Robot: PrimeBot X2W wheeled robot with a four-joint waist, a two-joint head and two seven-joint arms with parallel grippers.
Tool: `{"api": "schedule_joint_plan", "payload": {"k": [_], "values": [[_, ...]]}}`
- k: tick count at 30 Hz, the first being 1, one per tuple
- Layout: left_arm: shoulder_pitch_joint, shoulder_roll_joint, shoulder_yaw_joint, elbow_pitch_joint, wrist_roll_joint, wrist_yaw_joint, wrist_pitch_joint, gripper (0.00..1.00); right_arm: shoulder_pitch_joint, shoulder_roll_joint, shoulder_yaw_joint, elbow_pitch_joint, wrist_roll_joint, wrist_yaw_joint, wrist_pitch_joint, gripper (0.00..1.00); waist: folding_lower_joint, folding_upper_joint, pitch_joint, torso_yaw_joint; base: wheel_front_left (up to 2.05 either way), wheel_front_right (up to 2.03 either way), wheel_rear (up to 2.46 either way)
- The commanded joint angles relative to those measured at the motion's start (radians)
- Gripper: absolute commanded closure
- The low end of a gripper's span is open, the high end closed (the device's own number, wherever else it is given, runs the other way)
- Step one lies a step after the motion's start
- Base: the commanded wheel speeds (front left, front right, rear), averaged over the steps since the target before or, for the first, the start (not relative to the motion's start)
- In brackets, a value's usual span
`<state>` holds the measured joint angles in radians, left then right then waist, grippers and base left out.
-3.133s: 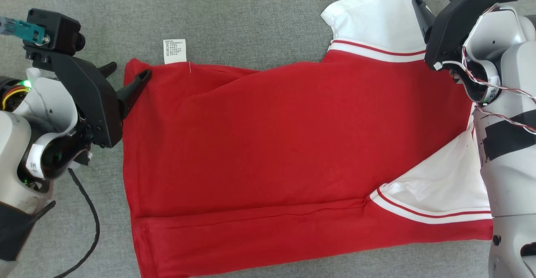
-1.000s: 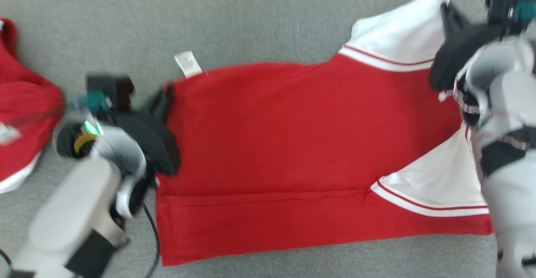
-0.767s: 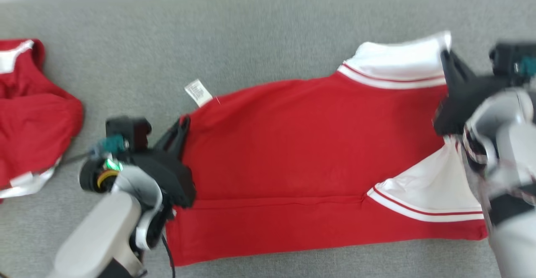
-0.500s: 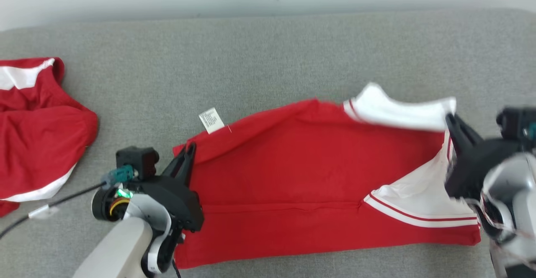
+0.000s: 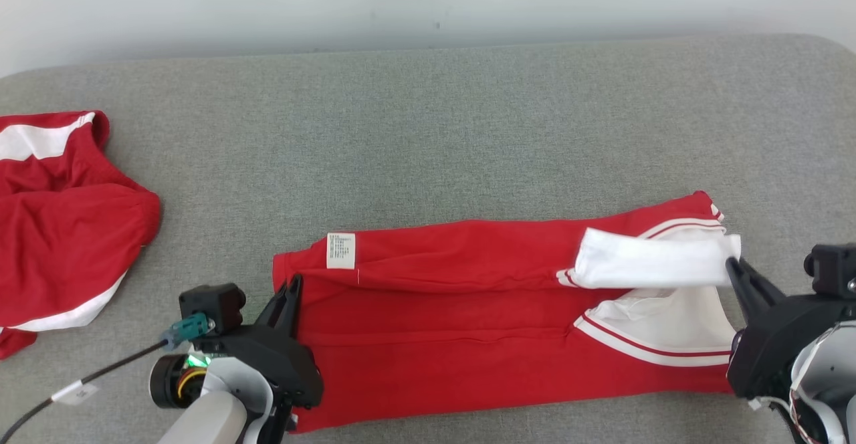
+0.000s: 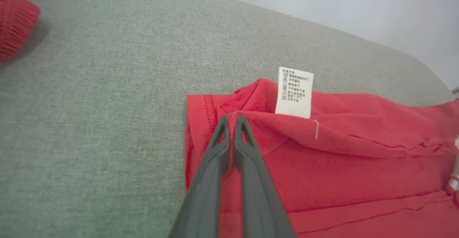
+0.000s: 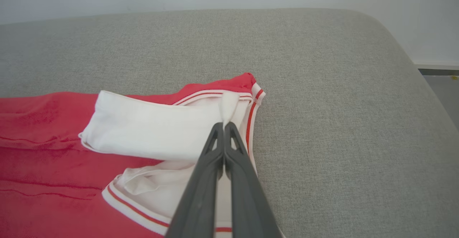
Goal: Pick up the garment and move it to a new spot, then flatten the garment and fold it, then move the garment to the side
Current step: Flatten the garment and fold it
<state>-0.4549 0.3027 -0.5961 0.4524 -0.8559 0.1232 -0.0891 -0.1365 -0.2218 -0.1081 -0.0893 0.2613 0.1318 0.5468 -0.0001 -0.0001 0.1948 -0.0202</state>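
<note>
On grey fabric surface [image 5: 428, 130], red garment [image 5: 468, 337], pale wall [image 5: 334, 3] behind

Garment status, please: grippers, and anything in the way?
Left gripper shut on garment corner near label. Right gripper shut on white sleeve. Far edge folded over. Other red garment apart, at left.

You've got one white care label [image 6: 294, 93] sewn on the red garment [image 6: 340, 166], just past the left claw [image 6: 232, 119] tips and a bit to their right. It carries several lines of tiny dark print, too small to read.
</note>
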Motion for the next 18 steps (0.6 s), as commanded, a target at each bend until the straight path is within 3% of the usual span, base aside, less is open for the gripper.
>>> {"api": "schedule_joint_plan", "payload": {"k": [1,13,14,15,18], "values": [[0.014,-0.002,0.001,0.005,-0.006,0.001,-0.008,1.00,0.016,0.002,0.002,-0.007,-0.008,-0.002,0.005,1.00,0.0001,0.0001,-0.001,0.001,0.00,0.00,0.00],[0.069,-0.009,0.000,0.025,-0.017,0.023,-0.032,0.98,0.092,0.000,0.031,0.009,-0.045,-0.002,0.029,1.00,0.0001,0.0001,-0.027,0.000,0.00,0.00,0.00],[0.073,-0.009,0.000,0.026,-0.019,0.021,-0.034,0.56,0.098,-0.002,0.034,0.016,-0.046,-0.002,0.027,0.77,0.0001,0.0001,-0.030,-0.001,0.00,0.00,0.00],[0.075,-0.008,-0.002,0.026,-0.015,0.019,-0.038,0.00,0.100,-0.005,0.039,0.023,-0.046,-0.002,0.023,0.00,0.0001,0.0001,-0.033,-0.002,0.00,0.00,0.00],[0.093,-0.010,-0.001,0.027,-0.012,0.023,-0.060,0.00,0.098,-0.001,0.037,0.044,-0.047,-0.002,0.016,0.00,0.0001,0.0001,-0.046,-0.003,0.00,0.00,0.00]]}}
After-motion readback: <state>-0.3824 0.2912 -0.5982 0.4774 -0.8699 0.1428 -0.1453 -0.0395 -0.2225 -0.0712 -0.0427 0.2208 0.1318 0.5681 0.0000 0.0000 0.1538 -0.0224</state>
